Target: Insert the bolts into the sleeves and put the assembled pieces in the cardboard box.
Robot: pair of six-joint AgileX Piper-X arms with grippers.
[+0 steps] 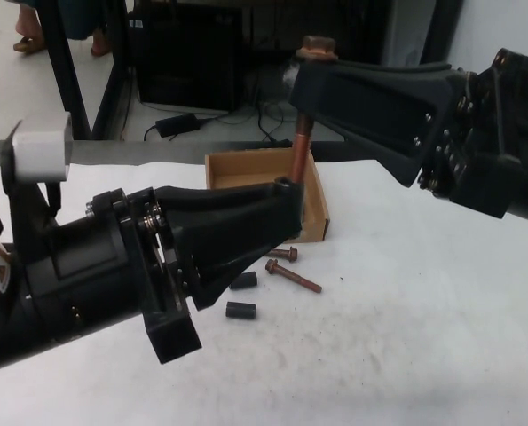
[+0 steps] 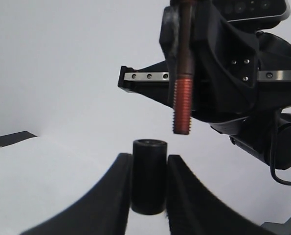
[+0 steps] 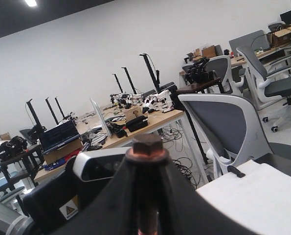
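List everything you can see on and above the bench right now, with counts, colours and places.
Held bolt: one, copper, upright in the right gripper, threaded tip just above the held sleeve.
Held sleeve: one, black, upright in the left gripper.
Loose bolts: two, copper, lying on the bench in front of the box.
Loose sleeves: two, black, lying beside the loose bolts.
Cardboard box: one, brown, open, towards the bench's far edge.
Bench: one, white.
Left gripper: black, shut on the sleeve.
Right gripper: black, shut on the bolt.
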